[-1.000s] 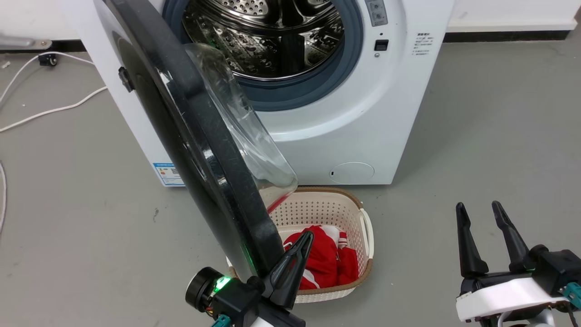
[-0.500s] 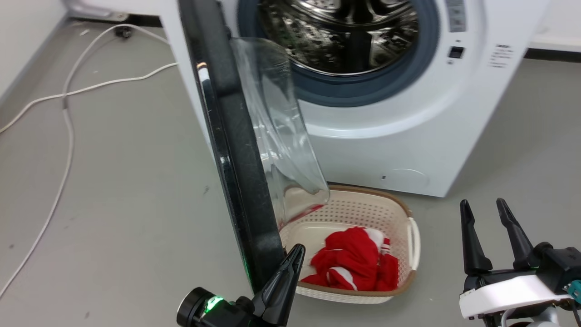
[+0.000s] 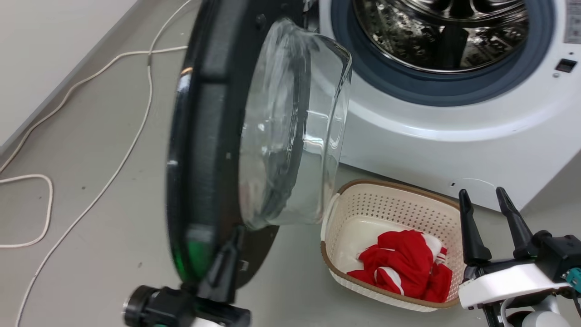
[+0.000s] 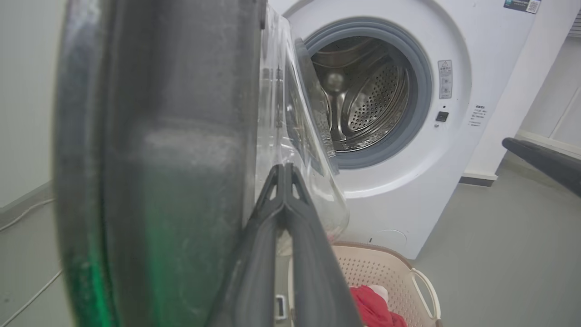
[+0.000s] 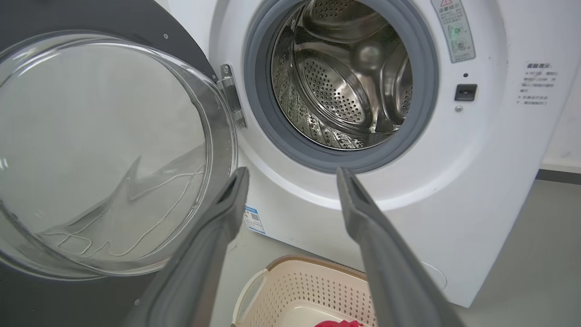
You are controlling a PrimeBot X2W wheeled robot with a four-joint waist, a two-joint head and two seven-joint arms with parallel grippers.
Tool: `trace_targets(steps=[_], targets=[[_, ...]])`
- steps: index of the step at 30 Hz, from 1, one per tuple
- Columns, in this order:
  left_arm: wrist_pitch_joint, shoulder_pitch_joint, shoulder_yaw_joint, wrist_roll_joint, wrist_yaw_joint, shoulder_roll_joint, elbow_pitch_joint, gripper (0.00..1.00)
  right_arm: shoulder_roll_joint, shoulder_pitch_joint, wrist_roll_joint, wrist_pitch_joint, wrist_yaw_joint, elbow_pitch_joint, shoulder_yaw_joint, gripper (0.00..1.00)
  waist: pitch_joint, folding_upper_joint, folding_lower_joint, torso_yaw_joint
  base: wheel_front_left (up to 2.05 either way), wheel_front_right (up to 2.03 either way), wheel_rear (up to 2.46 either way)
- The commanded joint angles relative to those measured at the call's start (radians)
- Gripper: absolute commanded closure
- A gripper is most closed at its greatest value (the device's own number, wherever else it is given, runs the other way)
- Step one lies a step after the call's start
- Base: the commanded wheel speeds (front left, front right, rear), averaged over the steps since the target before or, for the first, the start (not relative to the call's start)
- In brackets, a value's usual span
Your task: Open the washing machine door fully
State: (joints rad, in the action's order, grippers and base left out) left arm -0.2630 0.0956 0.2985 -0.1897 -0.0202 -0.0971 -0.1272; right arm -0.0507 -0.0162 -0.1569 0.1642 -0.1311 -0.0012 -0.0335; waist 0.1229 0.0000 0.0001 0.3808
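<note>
- Washing machine door (image 3: 204, 136): hinged at the left of the drum opening (image 3: 454, 36) and swung well out, its inner face and glass bowl (image 3: 295, 127) turned towards me.
- My left hand (image 3: 233, 236): fingers together, nothing between them, lying against the near rim of the inner face.
- My right hand (image 3: 481, 193): fingers apart, idle at near right.
- Handling, as I judge it: stiff, fairly heavy, turns freely on its hinge. The gloss is slippery and the bowl fragile, so push on the black rim.
- Room: bare floor left of the door, crossed by a loose cable (image 3: 136, 113). The basket (image 3: 390, 200) sits on the right, out of the door's path.
</note>
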Motion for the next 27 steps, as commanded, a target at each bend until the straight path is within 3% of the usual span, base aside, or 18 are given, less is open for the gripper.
trace_targets(steps=[1,13,27], targets=[[-0.002,-0.007,-0.032,-0.007,0.013,-0.009,0.005,1.00,0.001,-0.009,0.004,-0.005,0.001,-0.005,0.000,0.00,0.013,0.0000,-0.0001,0.014,0.00,0.00,0.00],[0.000,-0.114,-0.367,-0.045,0.047,-0.086,0.150,1.00,0.001,-0.025,0.038,-0.044,0.001,-0.027,0.015,0.00,0.056,0.0000,-0.0001,-0.028,0.00,0.00,0.00],[-0.002,-0.301,-0.589,-0.021,-0.014,-0.154,0.344,1.00,0.001,-0.042,0.052,-0.066,0.001,-0.061,0.011,0.00,0.099,0.0000,-0.0001,-0.078,0.00,0.00,0.00]])
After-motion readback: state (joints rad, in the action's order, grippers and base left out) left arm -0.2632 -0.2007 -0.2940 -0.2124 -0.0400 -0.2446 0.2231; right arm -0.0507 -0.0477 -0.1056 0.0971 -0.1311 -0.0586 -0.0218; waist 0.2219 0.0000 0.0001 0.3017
